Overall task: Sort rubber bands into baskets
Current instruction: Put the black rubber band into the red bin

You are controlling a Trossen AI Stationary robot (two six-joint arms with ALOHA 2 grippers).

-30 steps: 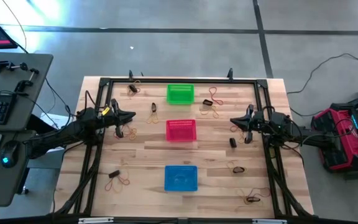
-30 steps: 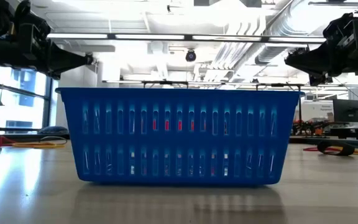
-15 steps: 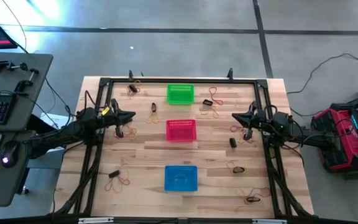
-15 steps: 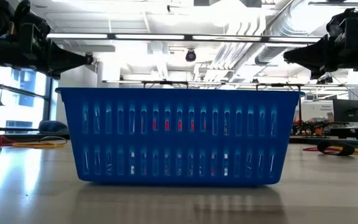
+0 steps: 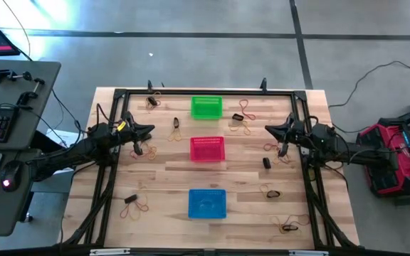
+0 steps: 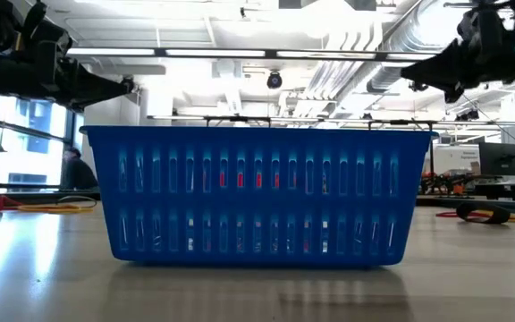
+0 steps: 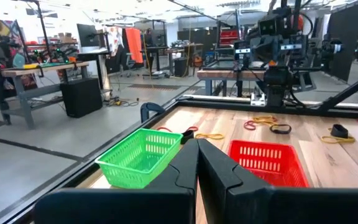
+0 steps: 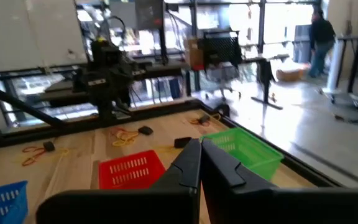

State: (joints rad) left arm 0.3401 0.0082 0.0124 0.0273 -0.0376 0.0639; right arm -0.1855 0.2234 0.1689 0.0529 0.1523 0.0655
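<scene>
Where the low view meets only the blue basket (image 6: 257, 195), both jaws together overhead.

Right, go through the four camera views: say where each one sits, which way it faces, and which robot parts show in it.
High view: overhead, straight down on the table; both arms, left gripper, right gripper.
Low view: tabletop level, facing the blue basket; both arms enter from above.
Left wrist view: looks across at the green basket and red basket; its own shut jaws show.
Right wrist view: faces the opposite way; shut jaws show.
Both wrist views share the green and red baskets.
</scene>
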